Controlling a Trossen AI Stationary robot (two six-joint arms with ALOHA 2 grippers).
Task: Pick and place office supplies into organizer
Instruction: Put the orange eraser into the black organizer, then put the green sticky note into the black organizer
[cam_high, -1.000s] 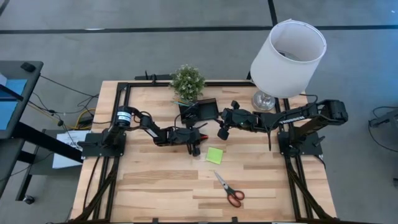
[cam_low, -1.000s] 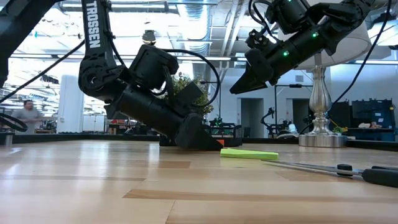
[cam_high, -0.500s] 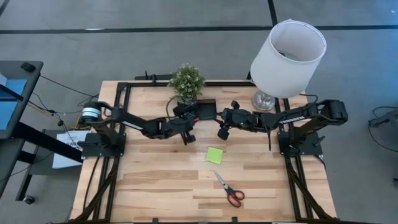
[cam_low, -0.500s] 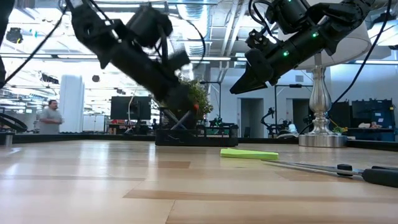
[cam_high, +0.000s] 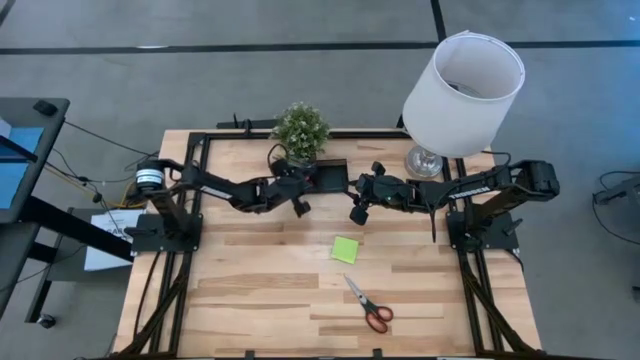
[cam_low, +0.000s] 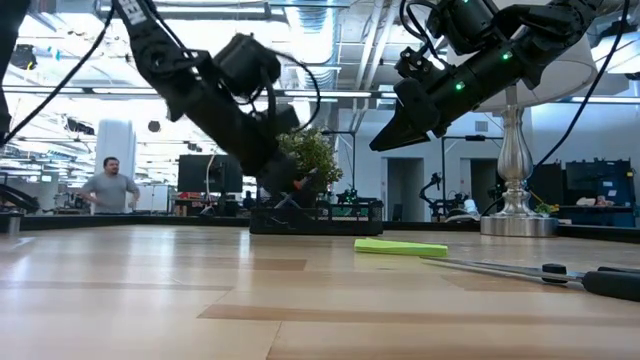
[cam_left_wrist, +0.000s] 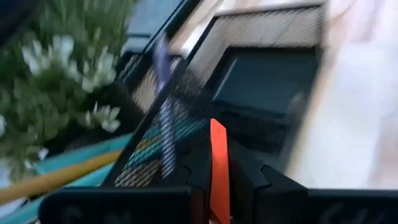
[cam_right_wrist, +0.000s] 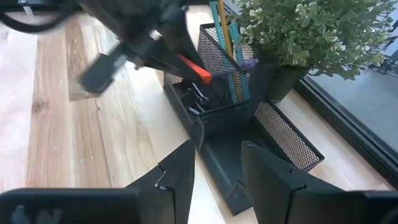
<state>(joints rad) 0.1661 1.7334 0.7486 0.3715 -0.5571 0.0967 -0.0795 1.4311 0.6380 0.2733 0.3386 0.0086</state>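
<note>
My left gripper (cam_left_wrist: 219, 186) is shut on a small red piece (cam_left_wrist: 218, 146) and hovers over the left end of the black mesh organizer (cam_high: 328, 177), which stands on the table in front of the potted plant. Teal and yellow pens (cam_right_wrist: 225, 38) stand upright in the organizer's tall cup. My right gripper (cam_right_wrist: 217, 174) is open in the air just right of the organizer, touching nothing. The lime-green sticky-note square (cam_high: 345, 249) and the red-handled scissors (cam_high: 368, 304) lie flat on the table nearer the front. My left gripper pinches the small red piece (cam_right_wrist: 194, 68) between its two fingers, and one end of the piece sticks out past the fingertips. The fingers slant down from the table's left. The piece is lifted clear, above the organizer's near-left corner.
The green potted plant (cam_high: 301, 131) stands right behind the organizer. A tall lamp with a white shade (cam_high: 462, 95) stands at the far right. Small metal clips (cam_right_wrist: 196, 99) lie in one organizer compartment. A person (cam_low: 108, 187) moves in the room beyond the table.
My left gripper has risen off the table beside the sticky note with the red piece in its fingers and moved toward the far edge, up to the organizer. The red piece went from lying on the table to being held in the air. My right arm kept still.
</note>
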